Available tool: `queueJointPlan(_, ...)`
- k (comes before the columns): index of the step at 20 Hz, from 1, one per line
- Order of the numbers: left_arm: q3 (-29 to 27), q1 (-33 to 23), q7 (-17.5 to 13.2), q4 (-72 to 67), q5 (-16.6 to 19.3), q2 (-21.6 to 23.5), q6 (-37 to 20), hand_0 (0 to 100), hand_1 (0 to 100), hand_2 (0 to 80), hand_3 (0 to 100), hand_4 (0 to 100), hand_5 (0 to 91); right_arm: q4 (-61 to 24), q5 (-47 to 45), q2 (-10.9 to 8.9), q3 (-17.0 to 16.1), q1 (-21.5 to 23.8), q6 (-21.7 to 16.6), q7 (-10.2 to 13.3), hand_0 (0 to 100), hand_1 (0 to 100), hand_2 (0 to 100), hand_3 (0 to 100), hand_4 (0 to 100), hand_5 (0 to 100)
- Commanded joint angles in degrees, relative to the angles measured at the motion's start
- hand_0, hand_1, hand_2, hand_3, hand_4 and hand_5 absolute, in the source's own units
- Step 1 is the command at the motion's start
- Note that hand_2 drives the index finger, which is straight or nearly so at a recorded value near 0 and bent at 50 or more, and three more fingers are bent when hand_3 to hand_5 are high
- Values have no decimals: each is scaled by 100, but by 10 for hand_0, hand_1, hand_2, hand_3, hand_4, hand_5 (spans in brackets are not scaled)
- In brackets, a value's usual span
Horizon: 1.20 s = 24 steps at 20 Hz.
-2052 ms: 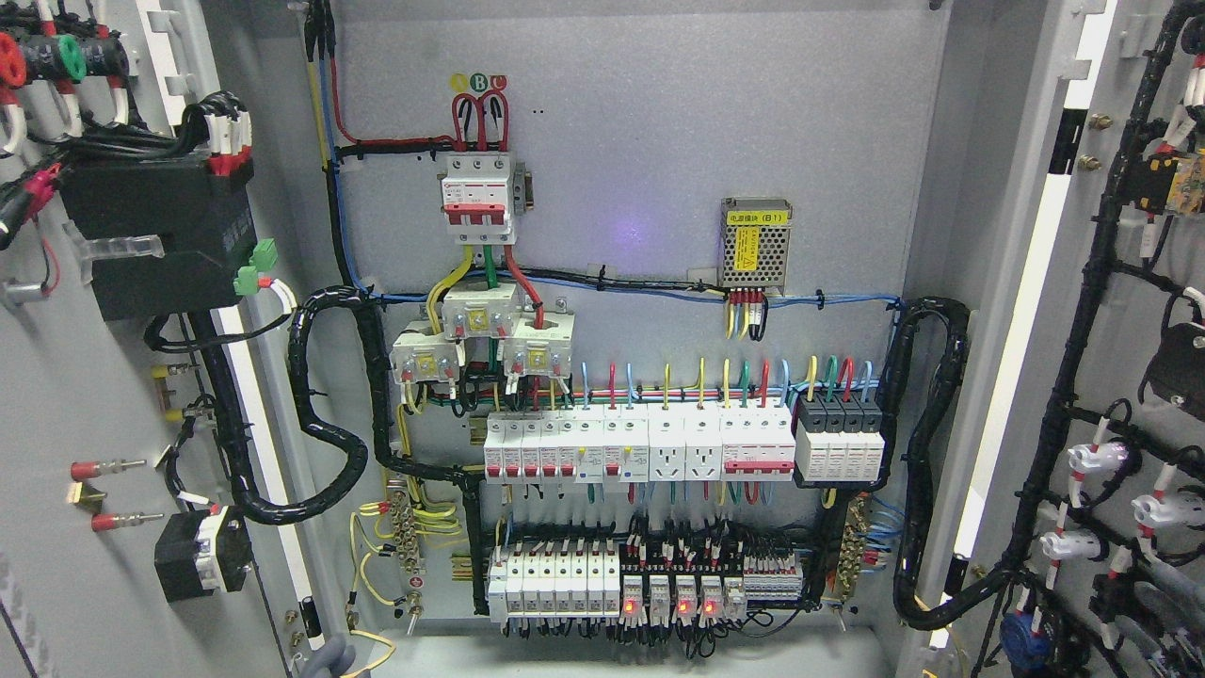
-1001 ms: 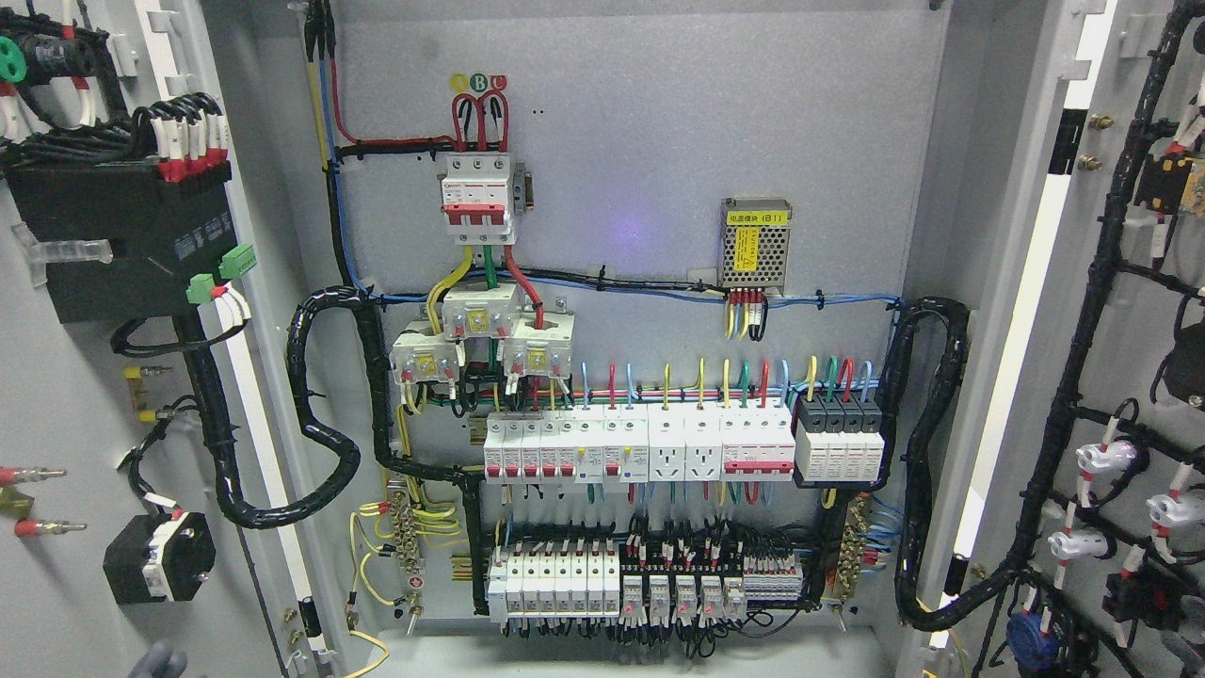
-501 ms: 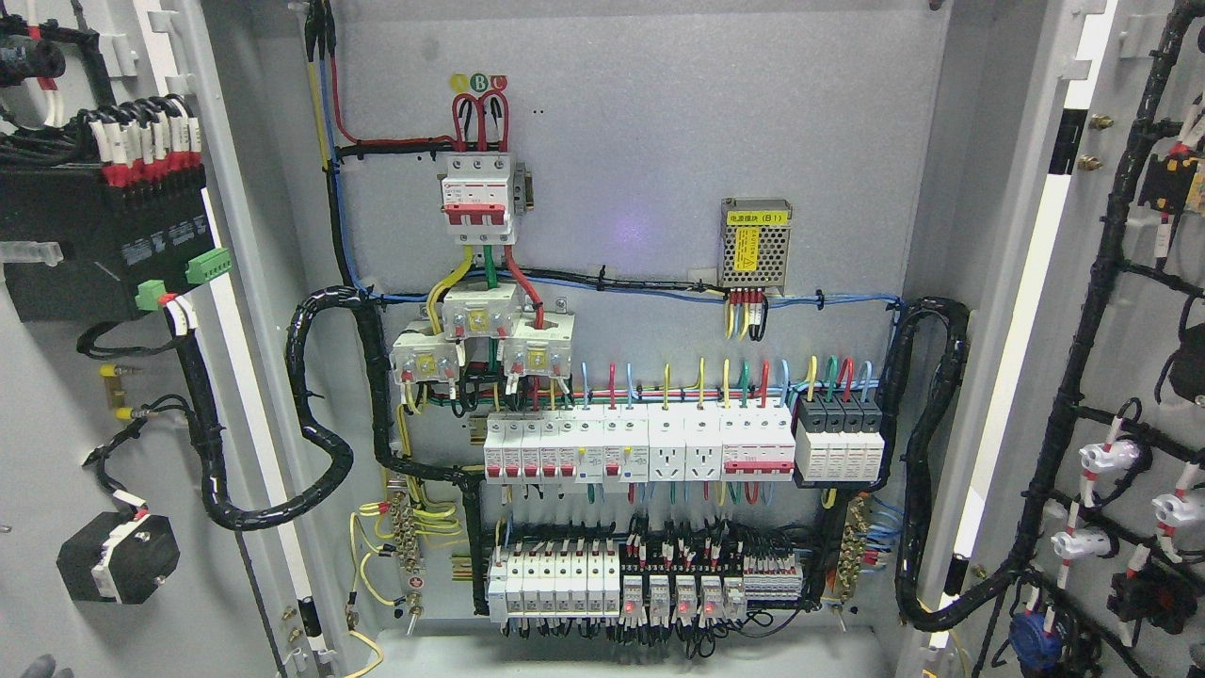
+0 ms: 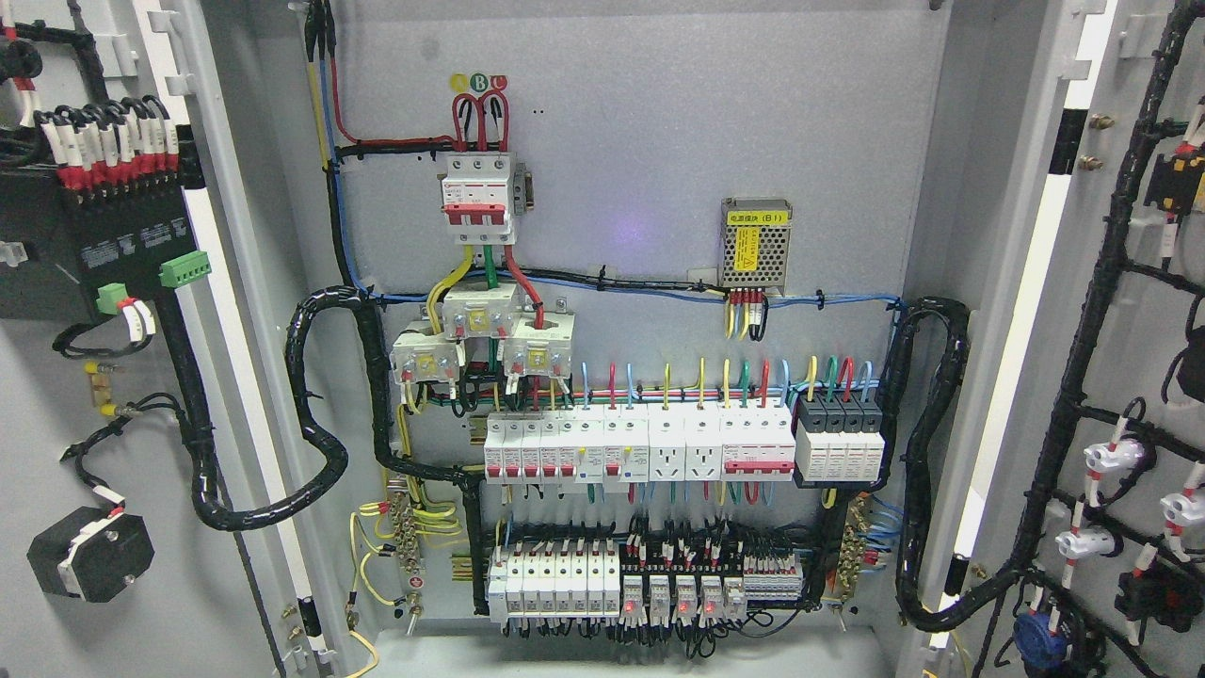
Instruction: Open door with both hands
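Note:
An electrical cabinet stands wide open in the head view. Its left door (image 4: 56,603) is swung out to the left, its inner face carrying a black module (image 4: 85,254) and black wire bundles. Its right door (image 4: 1144,377) is swung out to the right, with black cable looms and white connectors on its inner face. Between the doors shows the grey back panel (image 4: 659,113) with breakers and coloured wiring. Neither of my hands shows in the picture.
A red and white main breaker (image 4: 478,200) sits high on the panel, a small power supply (image 4: 755,247) to its right. Rows of white breakers (image 4: 640,447) and relays with red lights (image 4: 673,595) fill the lower half. A thick black conduit (image 4: 320,414) loops at left.
The left door has swung further out to the left, its parts sliding toward the picture's edge. A grey hand seen at the bottom left earlier has left the view. The right door opened slightly more.

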<state>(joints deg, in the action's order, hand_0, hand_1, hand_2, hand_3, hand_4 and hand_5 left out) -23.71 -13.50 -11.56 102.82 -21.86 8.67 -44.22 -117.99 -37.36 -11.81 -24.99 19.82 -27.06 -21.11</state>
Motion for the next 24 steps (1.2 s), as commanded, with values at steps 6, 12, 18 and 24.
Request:
queueJointPlan(6, -521, 383, 4, -912, 6, 407, -3497, 120, 556, 0, 0, 0, 0, 100, 1, 557, -498, 13, 26, 2, 57, 142, 0, 0, 0, 0)
queueJointPlan(12, -565, 795, 4, -1588, -20, 943, -3366, 120, 556, 0, 0, 0, 0, 118, 1, 583, -621, 57, 35, 2, 57, 142, 0, 0, 0, 0)
queueJointPlan(18, -635, 1446, 4, -2730, -20, 1435, -2970, 120, 556, 0, 0, 0, 0, 144, 1, 670, -630, 127, 43, -7, 57, 142, 0, 0, 0, 0)
queueJointPlan(24, -574, 1982, -4, -3654, 15, 1699, -2970, 120, 556, 0, 0, 0, 0, 320, 1, 645, -621, 127, 52, 2, 57, 142, 0, 0, 0, 0)
